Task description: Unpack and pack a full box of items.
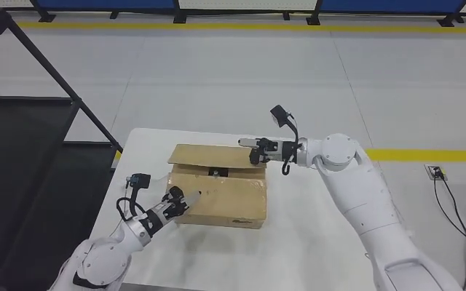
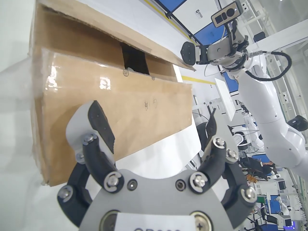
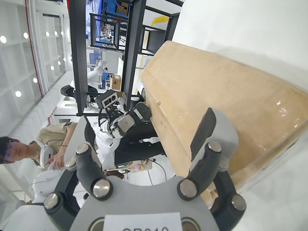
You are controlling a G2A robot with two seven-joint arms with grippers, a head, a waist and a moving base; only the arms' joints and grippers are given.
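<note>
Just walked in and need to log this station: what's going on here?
A two-armed robot is working on a cardboard box on the white table. The left gripper, open, sits at the box's near flap. The right gripper, also open, is at the opened far flap. Neither holds anything. A dark gap shows between the flaps.

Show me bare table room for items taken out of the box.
Widest bare table lies between the cardboard box and the right arm. A second strip runs along the near edge, in front of the box. Crowded: the box's near-left corner at the left gripper, and its far flap at the right gripper.
</note>
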